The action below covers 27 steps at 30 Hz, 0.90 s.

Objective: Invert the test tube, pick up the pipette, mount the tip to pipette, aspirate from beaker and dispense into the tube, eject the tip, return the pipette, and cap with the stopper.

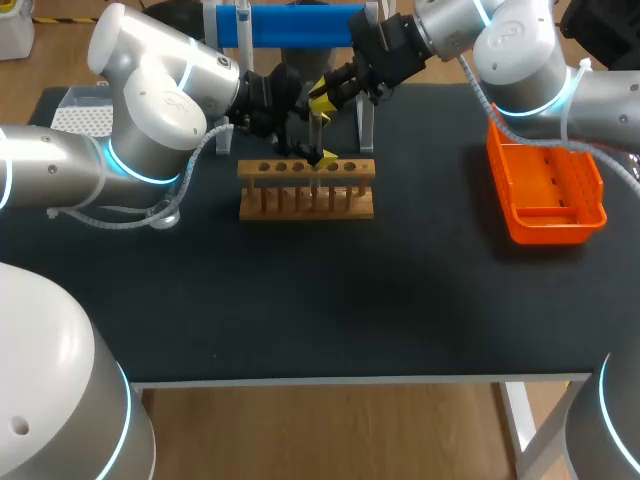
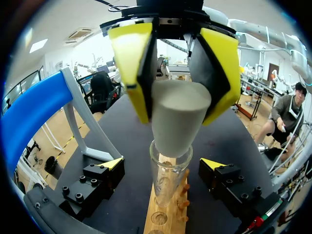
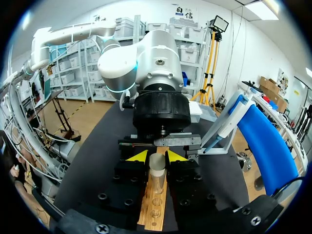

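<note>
A clear test tube [image 2: 168, 178] stands upright in the wooden rack [image 1: 306, 190]. My left gripper [image 2: 162, 165] is open, with its fingers well apart on either side of the tube and touching neither side. My right gripper [image 2: 176, 119] hangs directly above the tube and is shut on a pale grey tapered stopper [image 2: 178, 114]. The stopper's narrow end sits at the tube's mouth. In the right wrist view the stopper [image 3: 157, 173] shows between my right gripper's [image 3: 157, 157] yellow tips, with my left arm's wrist just ahead. Both arms meet over the rack's right half.
The pipette [image 1: 295, 25] rests on its blue-barred stand behind the rack. An orange tray [image 1: 545, 185] lies at the right of the table, and a white tip box [image 1: 80, 115] sits at the far left, partly behind my left arm.
</note>
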Each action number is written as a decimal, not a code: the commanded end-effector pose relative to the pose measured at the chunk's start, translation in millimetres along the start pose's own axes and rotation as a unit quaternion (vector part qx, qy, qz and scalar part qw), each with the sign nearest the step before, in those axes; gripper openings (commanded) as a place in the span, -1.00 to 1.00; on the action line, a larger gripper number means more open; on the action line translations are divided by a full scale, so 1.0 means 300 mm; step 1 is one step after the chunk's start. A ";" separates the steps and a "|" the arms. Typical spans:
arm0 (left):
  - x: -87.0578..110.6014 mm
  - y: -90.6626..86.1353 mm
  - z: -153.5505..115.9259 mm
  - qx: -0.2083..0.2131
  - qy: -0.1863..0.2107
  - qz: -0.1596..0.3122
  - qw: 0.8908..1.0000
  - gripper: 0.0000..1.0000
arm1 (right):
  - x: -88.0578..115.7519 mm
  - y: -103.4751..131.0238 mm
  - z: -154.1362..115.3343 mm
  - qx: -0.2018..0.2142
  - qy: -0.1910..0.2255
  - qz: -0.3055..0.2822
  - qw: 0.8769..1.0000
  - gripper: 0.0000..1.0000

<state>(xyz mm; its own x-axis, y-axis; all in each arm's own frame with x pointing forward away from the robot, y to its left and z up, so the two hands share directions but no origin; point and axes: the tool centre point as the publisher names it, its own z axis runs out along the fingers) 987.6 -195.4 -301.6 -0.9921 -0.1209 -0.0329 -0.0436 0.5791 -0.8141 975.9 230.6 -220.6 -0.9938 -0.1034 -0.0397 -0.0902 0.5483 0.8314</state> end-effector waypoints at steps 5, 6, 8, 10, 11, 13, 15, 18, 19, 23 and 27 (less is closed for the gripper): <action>-0.003 -0.001 0.001 -0.001 0.001 0.000 1.000 1.00 | 0.006 -0.009 0.008 0.003 0.002 0.000 1.000 -1.00; -0.003 -0.001 0.001 -0.001 0.001 0.000 1.000 1.00 | 0.006 -0.010 0.009 0.003 0.003 0.000 1.000 -1.00; -0.003 -0.001 0.001 -0.001 0.001 0.000 1.000 1.00 | 0.007 -0.012 0.011 0.004 0.003 0.001 1.000 -1.00; -0.003 -0.001 0.001 -0.001 0.001 0.000 1.000 1.00 | 0.007 -0.014 0.011 0.004 0.004 0.002 1.000 -1.00; -0.003 -0.001 0.001 -0.001 0.001 0.000 1.000 1.00 | 0.007 -0.014 0.012 0.004 0.004 0.002 1.000 -1.00; -0.003 -0.001 0.001 -0.001 0.001 0.000 1.000 1.00 | 0.008 -0.015 0.012 0.004 0.004 0.002 1.000 -1.00; -0.003 -0.001 0.001 -0.001 0.001 0.000 1.000 1.00 | 0.009 -0.017 0.013 0.005 0.005 0.002 1.000 -1.00; -0.003 -0.001 0.001 -0.001 0.001 0.000 1.000 1.00 | 0.011 -0.018 0.013 0.006 0.005 0.003 1.000 -1.00; -0.003 -0.001 0.001 -0.001 0.001 0.000 1.000 1.00 | 0.011 -0.019 0.013 0.006 0.005 0.003 1.000 -1.00; -0.003 -0.001 0.001 -0.001 0.001 0.000 1.000 1.00 | 0.013 -0.020 0.013 0.007 0.006 0.003 1.000 -1.00; -0.003 -0.001 0.001 -0.001 0.001 0.000 1.000 1.00 | 0.015 -0.020 0.013 0.007 0.007 0.003 1.000 -1.00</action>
<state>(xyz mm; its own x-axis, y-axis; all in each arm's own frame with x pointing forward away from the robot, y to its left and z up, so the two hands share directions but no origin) 987.6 -195.4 -301.6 -0.9921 -0.1209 -0.0329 -0.0436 0.5791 -0.8141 971.5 230.3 -228.3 -0.9935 -0.1100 -0.0292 -0.0860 0.5581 0.8253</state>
